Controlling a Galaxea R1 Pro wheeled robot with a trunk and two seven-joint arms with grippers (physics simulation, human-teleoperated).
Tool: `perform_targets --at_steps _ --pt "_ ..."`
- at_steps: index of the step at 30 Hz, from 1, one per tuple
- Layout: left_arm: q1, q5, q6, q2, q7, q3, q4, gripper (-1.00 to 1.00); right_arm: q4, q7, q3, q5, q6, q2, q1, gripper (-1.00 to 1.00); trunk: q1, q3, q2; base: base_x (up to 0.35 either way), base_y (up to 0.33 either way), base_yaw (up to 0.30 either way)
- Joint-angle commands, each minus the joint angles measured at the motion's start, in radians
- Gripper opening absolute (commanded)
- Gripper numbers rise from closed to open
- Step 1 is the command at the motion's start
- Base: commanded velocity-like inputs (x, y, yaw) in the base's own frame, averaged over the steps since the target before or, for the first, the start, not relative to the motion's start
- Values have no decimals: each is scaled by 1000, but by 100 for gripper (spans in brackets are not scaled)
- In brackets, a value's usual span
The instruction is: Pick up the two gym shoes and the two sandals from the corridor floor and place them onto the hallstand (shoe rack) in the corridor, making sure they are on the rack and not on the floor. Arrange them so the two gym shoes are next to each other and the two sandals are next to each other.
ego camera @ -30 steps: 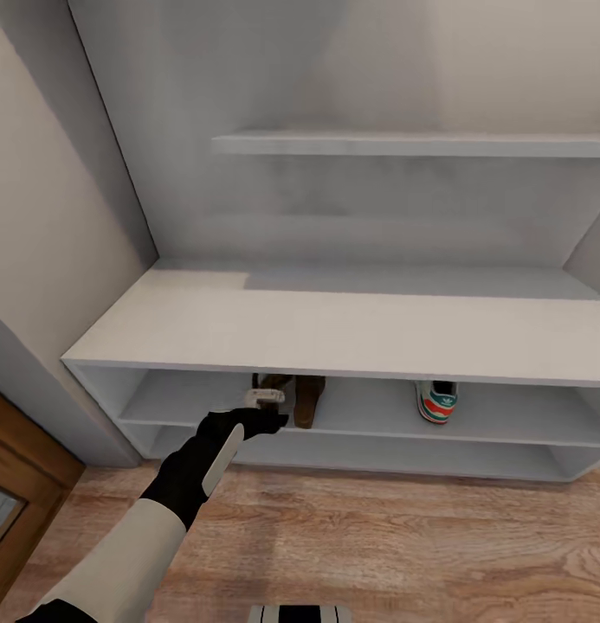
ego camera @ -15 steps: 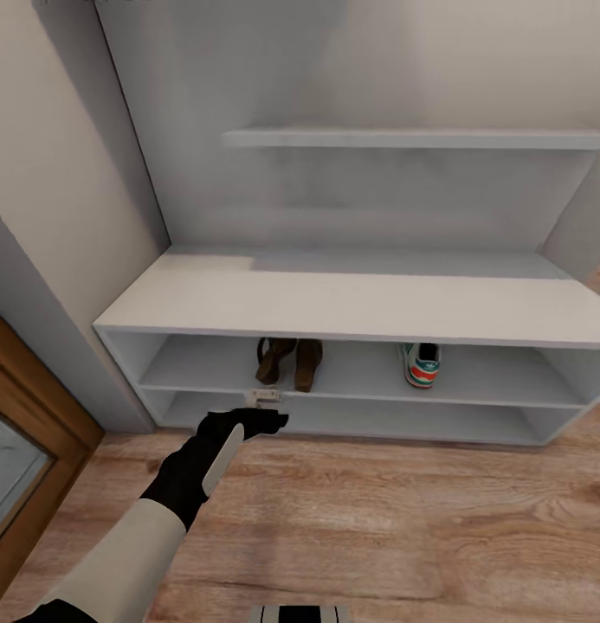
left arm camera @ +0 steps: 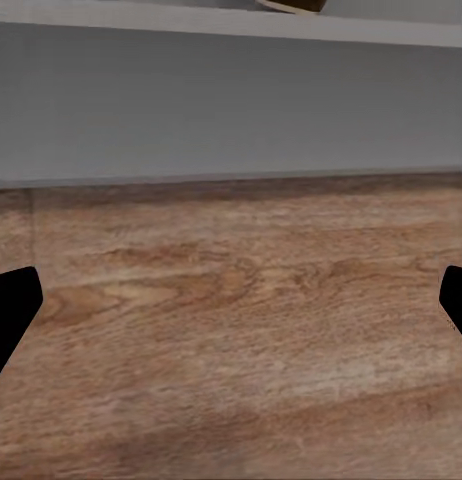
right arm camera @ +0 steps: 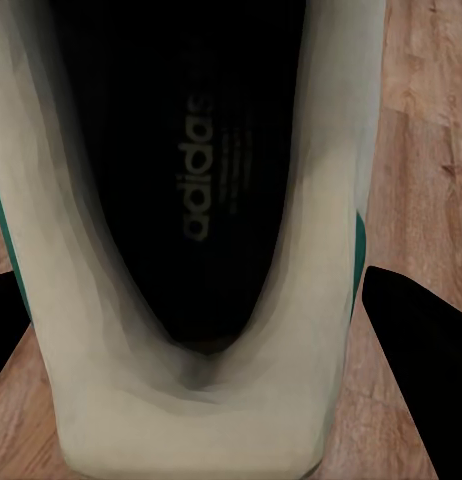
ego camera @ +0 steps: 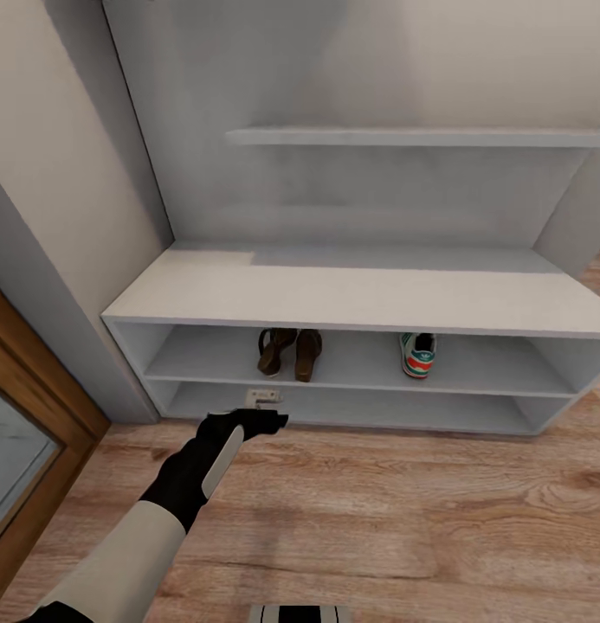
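My head camera looks forward and down at the rack from near, floor in the foreground. My left wrist camera sits low, close to the floor, facing the rack's base; both views share these. My right wrist camera looks closely into a shoe over floor.

Hallstand was plain white; the two sandals on it were brown with darker straps, the gym shoe beside them white with green stripes and red-orange patches. Corridor floor was light brown wood, grained. Second gym shoe had a black insole with grey lettering.
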Motion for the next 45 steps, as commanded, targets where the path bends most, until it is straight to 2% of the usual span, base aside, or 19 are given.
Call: perform_targets --at_steps 1,3,4,7,8,9,30,35,45 --pt "0 10 -6 0 8 -2 -1 100 -1 9 -1 11 4 0 -1 -100 0 -1 0 -2 0 0" --pt "3 12 -40 2 8 -2 -1 100 -1 9 -1 11 4 0 -1 -100 0 -1 0 -1 0 0" --pt "6 18 -108 17 8 -3 9 100 -1 9 0 11 6 0 -1 -100 0 -1 0 0 0 0" --pt "7 22 -122 15 8 -4 38 100 -1 8 -1 11 7 0 -1 -100 0 -1 0 0 0 0" --pt "7 24 -175 13 5 -5 88 100 -1 9 0 11 7 0 -1 -100 0 -1 0 -49 -69 0" --pt "7 24 -180 13 5 -5 93 100 -1 9 0 11 7 0 -1 -100 0 -1 0 -119 -168 0" --pt "7 27 -183 10 5 -8 102 100 0 8 0 11 7 1 -1 -100 0 -1 0 -197 -273 0" --pt "8 26 -184 10 6 -8 102 100 0 8 0 11 7 17 -1 -100 0 -1 0 -136 -339 0" --pt "7 27 -184 10 9 -6 102 100 0 8 0 12 7 21 -1 -100 0 -1 0 -133 -340 0"
